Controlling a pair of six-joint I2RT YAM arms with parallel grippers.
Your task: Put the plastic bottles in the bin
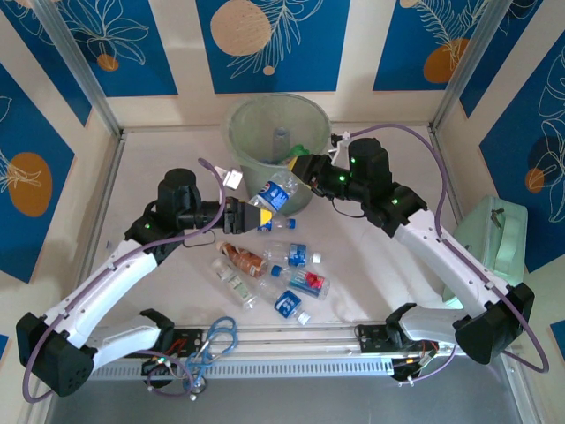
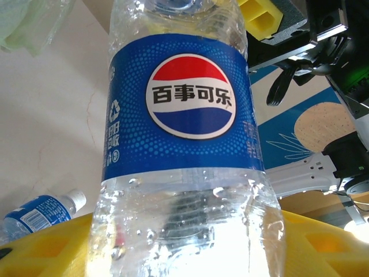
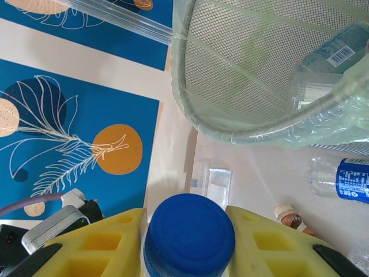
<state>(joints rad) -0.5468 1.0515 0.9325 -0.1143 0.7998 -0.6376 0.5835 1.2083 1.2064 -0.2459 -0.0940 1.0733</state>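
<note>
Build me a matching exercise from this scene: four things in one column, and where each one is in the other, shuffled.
Things:
1. Pepsi bottle
2. bin
3. mint-green box
4. brown-label bottle

Places:
a. at the right edge of the overhead view
b. lying on the table, among other bottles
c. raised in the air, in front of the bin
d. standing upright at the back of the table

Pairs: 1-c, 2-d, 3-a, 4-b

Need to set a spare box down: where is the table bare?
Bare: the table at its back-left corner, between the bin and the left arm; also the patch between the loose bottles and the right arm. Crowded: the centre front, with the loose bottles, and before the bin, where the raised bottle hangs.
</note>
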